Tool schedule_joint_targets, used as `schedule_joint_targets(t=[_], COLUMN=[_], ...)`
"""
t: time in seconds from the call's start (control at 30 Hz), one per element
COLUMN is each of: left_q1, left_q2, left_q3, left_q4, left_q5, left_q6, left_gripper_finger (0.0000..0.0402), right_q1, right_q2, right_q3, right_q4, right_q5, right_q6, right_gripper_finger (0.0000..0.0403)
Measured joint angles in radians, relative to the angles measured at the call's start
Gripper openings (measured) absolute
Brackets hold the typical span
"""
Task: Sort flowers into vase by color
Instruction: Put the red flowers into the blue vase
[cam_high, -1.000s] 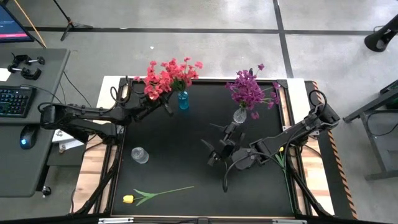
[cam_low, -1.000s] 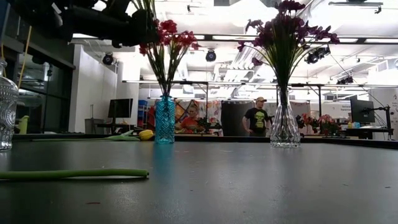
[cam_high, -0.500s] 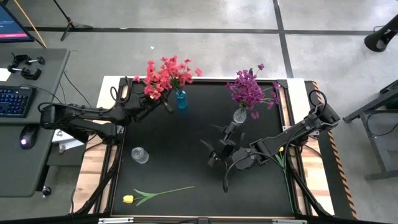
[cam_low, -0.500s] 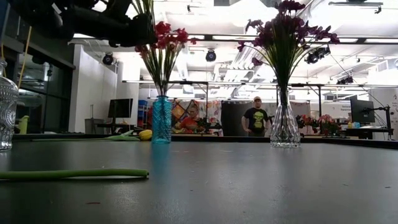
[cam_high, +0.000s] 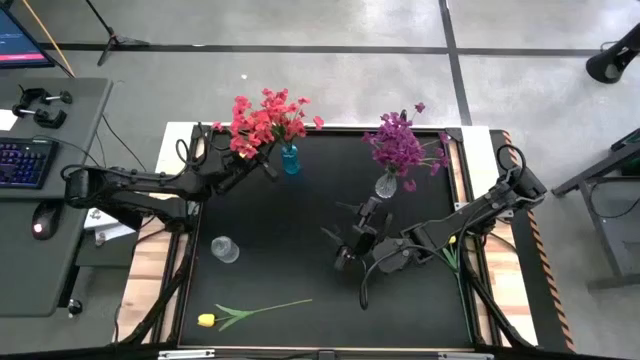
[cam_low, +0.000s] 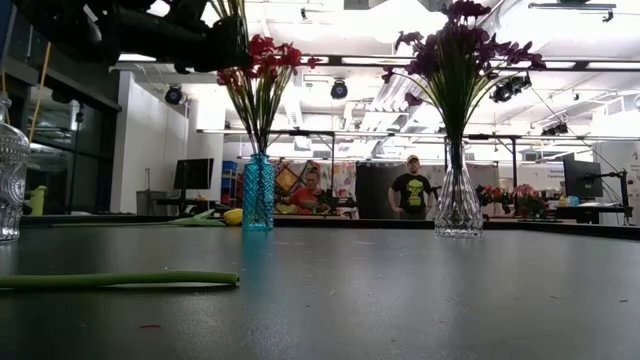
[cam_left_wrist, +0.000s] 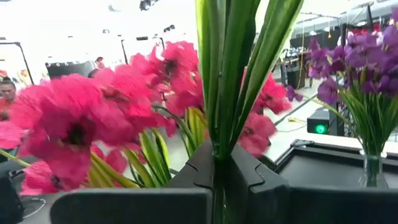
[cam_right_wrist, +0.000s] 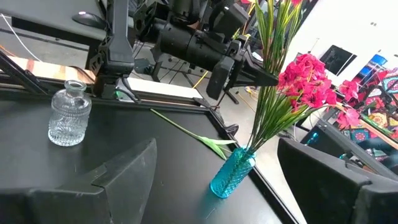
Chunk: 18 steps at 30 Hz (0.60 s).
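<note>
The left gripper (cam_high: 262, 165) is clamped on green stems of the red-pink artificial flowers (cam_high: 262, 120) standing in a teal glass vase (cam_high: 290, 159). The right gripper (cam_high: 348, 232), fingers apart and empty, hovers near the clear vase of purple flowers (cam_high: 386, 184).

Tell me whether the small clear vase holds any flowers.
Empty: the small clear vase stands upright with no stems in it; seen from above and from the right wrist.

- Two vases with flowers stand along the worktop (cam_high: 300, 220) far edge: one (cam_high: 290, 159) left, one (cam_high: 386, 184) right.
- An empty vase (cam_high: 225, 249) sits nearer, left.
- A single flower (cam_high: 250, 314) lies along the near edge.
</note>
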Motion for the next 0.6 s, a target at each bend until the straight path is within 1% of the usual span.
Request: schedule_joint_targets(t=[0.13, 0.23, 0.43, 0.6], left_q1=[0.000, 0.004, 0.021, 0.029], left_q2=[0.000, 0.000, 0.011, 0.048], left_q3=[0.012, 0.033, 0.064, 0.064], left_q4=[0.002, -0.047, -0.147, -0.149], left_q5=[-0.007, -0.009, -0.008, -0.009], left_q6=[0.029, 0.034, 0.004, -0.021], left_gripper_finger=[0.0000, 0.0000, 0.0000, 0.0000], right_q1=[0.000, 0.000, 0.000, 0.000], right_q2=[0.000, 0.000, 0.000, 0.000], right_q3=[0.000, 0.000, 0.000, 0.000], right_q4=[-0.002, -0.002, -0.003, -0.005], right_q5=[-0.004, -0.016, -0.031, -0.038], right_q6=[0.003, 0.004, 0.026, 0.029], right_gripper_finger=[0.0322, 0.0322, 0.0322, 0.0322])
